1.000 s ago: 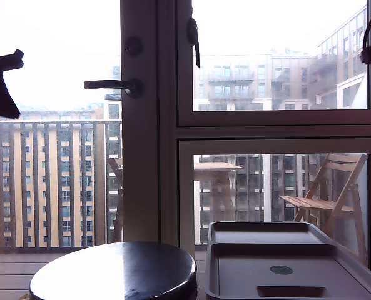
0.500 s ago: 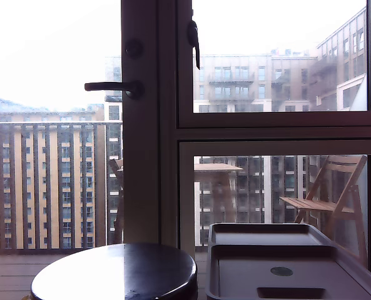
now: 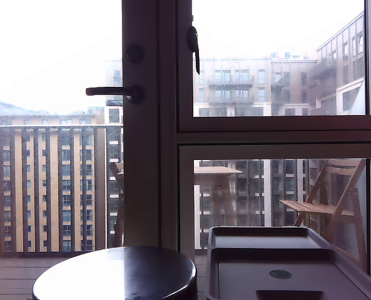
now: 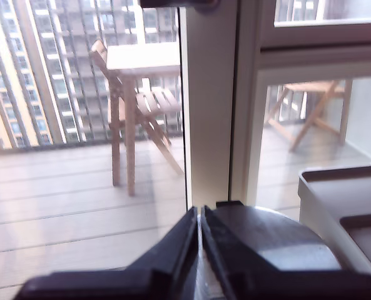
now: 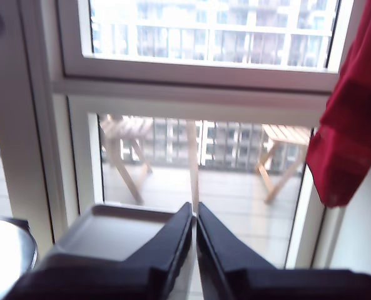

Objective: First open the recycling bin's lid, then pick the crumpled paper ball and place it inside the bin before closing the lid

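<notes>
Exterior view: the lid [image 3: 279,265] lies flat and shut on the bin [image 3: 210,275] at the lower right of that view, its raised rim framing recessed panels and a small round green mark [image 3: 280,274]. Just beside it, toward the exterior view's left, stands a round lidded bin, dark and glossy, with a narrow gap between the two. Behind both rise a pale door frame [image 3: 141,156] with a dark handle [image 3: 113,91], and glass onto a balcony with wooden folding chairs.

No arm shows in the exterior view, so the room above round bin and lid is open. One second ago a dark gripper shape hung at the upper left edge of that view and a cable at the upper right; both have since left the picture. Lid and both bins have not moved.

My first gripper [image 4: 200,215] has its black, wedge-shaped jaws pressed together with nothing between them; the round bin sits directly beyond its tips, the bin's corner [image 4: 341,200] off to one side. My second gripper [image 5: 194,212] is likewise closed and empty, with the lid [image 5: 110,234] ahead of and below its tips and a red cloth [image 5: 354,119] hanging to one side.

No paper ball appears in any view.
</notes>
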Available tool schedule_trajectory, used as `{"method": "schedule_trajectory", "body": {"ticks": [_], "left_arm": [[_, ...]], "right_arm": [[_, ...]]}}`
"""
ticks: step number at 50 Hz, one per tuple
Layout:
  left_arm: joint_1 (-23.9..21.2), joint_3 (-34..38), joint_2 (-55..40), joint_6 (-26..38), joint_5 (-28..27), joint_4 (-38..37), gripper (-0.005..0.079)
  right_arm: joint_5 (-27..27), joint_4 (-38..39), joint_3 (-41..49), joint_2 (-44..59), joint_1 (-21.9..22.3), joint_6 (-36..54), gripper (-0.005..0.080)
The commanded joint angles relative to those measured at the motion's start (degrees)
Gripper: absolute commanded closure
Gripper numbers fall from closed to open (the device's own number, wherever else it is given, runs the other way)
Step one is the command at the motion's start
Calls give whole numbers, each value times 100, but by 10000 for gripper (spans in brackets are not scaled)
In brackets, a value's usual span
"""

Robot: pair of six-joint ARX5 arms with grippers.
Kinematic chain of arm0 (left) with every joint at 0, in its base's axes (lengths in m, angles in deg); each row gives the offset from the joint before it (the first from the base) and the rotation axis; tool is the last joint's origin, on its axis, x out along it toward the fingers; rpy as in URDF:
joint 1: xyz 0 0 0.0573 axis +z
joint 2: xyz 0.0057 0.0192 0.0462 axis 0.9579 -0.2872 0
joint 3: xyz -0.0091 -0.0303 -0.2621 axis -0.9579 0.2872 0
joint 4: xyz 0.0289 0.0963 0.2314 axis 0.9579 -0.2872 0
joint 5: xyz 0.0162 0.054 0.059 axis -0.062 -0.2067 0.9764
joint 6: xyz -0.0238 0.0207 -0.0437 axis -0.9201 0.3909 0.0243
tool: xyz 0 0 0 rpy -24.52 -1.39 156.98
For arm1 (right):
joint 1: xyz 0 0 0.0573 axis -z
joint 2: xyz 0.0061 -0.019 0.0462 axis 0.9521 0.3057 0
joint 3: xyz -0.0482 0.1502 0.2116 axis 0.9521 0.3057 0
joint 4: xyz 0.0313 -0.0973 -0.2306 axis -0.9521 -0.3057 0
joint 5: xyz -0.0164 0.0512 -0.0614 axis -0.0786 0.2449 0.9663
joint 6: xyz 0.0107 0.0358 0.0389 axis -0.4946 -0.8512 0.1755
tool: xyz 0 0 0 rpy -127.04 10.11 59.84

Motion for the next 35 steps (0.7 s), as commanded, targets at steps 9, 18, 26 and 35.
{"method": "schedule_trajectory", "body": {"ticks": [9,18,26,35], "left_arm": [[4,120,1034,-275,-31,-492,761],[7,120,1447,-374,-55,-898,761],[7,120,1504,-374,-57,-1298,761],[7,120,1504,-374,-57,-1897,761]], "right_arm": [[-105,-496,85,-789,-4,-704,765],[-109,-1082,85,-837,0,-684,765],[-109,-1834,85,-837,0,-684,765],[-107,-2660,85,-837,0,-684,765]]}}
